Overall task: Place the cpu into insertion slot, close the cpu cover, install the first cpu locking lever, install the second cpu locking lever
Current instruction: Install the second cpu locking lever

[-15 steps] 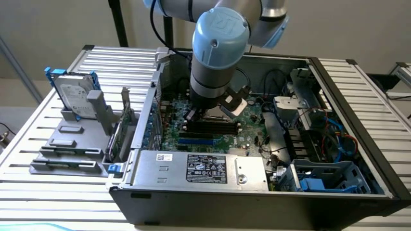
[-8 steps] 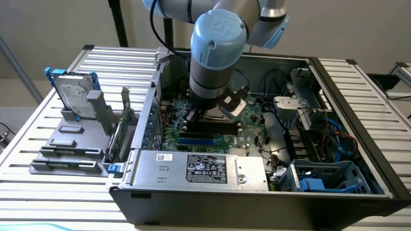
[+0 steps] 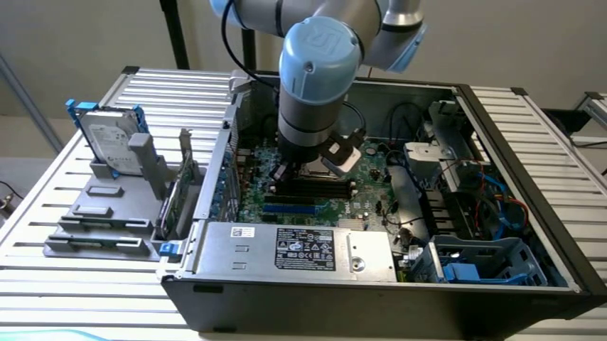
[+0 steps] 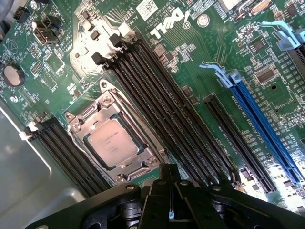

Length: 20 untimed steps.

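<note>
The pale cpu [image 4: 110,143] lies flat in the insertion slot [image 4: 125,177] on the green motherboard [image 4: 200,62]. The silvery cpu cover [image 4: 84,120] is down around it, and the chip shows through the cover's window. Thin metal levers run along the frame's sides; I cannot tell whether they are latched. My gripper [image 4: 170,168] is shut with nothing between its black fingers, just beside the socket's corner and a little above the board. In the exterior view the arm reaches straight down into the open computer case, with the gripper [image 3: 305,169] over the board's middle.
Long black memory slots [image 4: 157,95] flank the socket on both sides. A blue expansion slot [image 4: 267,129] lies further off. The grey power supply box [image 3: 294,249] fills the case's near side. A hard drive [image 3: 109,142] stands in a grey fixture at the exterior view's left.
</note>
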### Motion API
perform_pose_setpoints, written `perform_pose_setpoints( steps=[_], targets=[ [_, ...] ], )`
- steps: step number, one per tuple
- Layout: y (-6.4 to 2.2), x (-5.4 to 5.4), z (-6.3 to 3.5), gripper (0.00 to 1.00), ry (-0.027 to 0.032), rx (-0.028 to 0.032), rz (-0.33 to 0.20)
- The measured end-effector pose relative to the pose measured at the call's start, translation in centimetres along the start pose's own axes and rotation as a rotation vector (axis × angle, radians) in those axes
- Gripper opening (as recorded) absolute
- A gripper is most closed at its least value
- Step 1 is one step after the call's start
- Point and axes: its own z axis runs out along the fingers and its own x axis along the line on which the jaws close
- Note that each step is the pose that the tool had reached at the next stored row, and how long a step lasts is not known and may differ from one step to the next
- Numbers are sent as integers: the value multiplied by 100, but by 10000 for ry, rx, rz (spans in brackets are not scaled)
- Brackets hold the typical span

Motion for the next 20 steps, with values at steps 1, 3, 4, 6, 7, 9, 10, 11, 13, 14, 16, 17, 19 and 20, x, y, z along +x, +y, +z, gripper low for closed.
perform_pose_setpoints(
  steps=[1, 3, 4, 6, 7, 9, 10, 11, 13, 14, 16, 17, 19, 20],
  targets=[
    [-3, 3, 7, 11, 2, -2, -1],
    [-8, 8, 22, 11, 2, -7, -4],
    [-10, 8, 28, 11, -1, -12, -4],
    [-12, 7, 41, 11, -8, -20, -5],
    [-13, 7, 47, 11, -14, -25, -4],
    [-17, 7, 60, 11, -25, -35, -5],
    [-19, 7, 65, 11, -32, -40, -5],
    [-20, 6, 71, 11, -36, -45, -5],
    [-21, 6, 75, 11, -76, -76, -4],
    [-21, 6, 76, 11, -109, -102, -2],
    [-22, 6, 76, 11, -184, -160, 0],
    [-22, 7, 75, 11, -220, -187, 1],
    [-26, 11, 60, 11, -262, -223, 2],
    [-30, 16, 38, 11, -283, -238, 4]
  ],
)
